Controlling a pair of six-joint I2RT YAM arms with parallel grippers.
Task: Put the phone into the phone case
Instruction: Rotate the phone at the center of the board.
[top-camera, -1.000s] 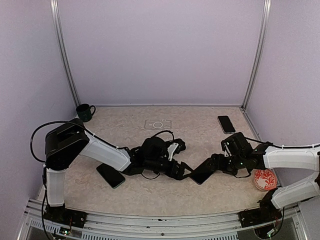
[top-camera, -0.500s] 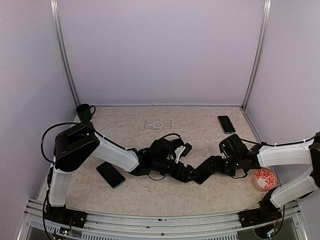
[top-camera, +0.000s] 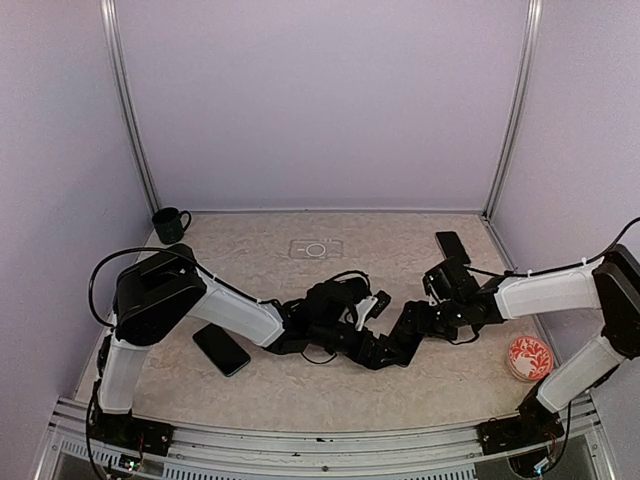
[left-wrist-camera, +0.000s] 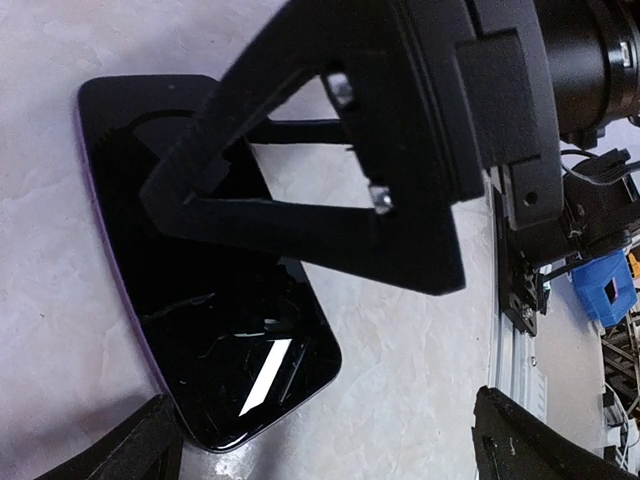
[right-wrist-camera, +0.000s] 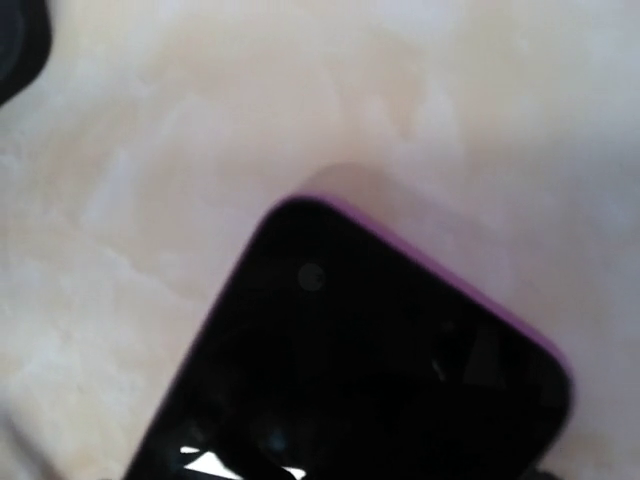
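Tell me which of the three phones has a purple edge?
The middle phone, seen close by both wrist cameras. The left phone and the far phone at the back right look plain dark.

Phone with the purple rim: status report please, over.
Left gripper open above the phone's end. Right gripper over the phone, jaws open. Phone flat on table, purple rim showing.
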